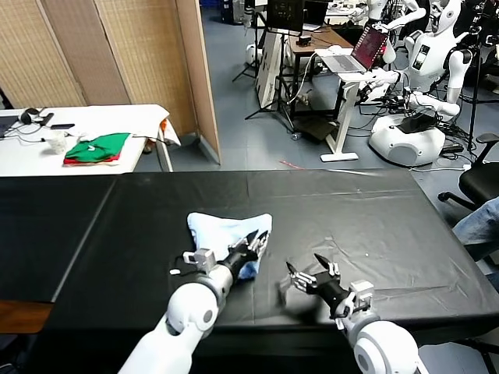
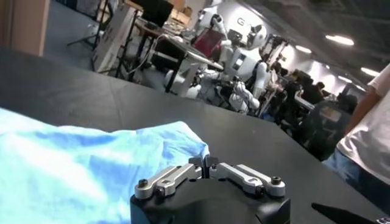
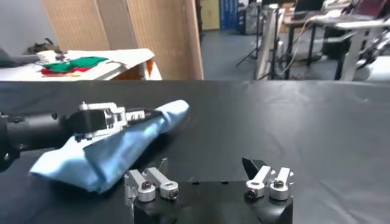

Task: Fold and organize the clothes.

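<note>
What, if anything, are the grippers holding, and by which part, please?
The left gripper appears shut on the T-shirt, at its folded edge nearest the right gripper, which is open and empty.

T-shirt [image 1: 226, 231] on table [image 1: 374, 210]; left gripper [image 1: 257, 241] on it; right gripper [image 1: 312, 273] beside.

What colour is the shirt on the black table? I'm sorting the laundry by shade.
Pale sky blue, plain as far as visible; the T-shirt shows best in the right wrist view.
</note>
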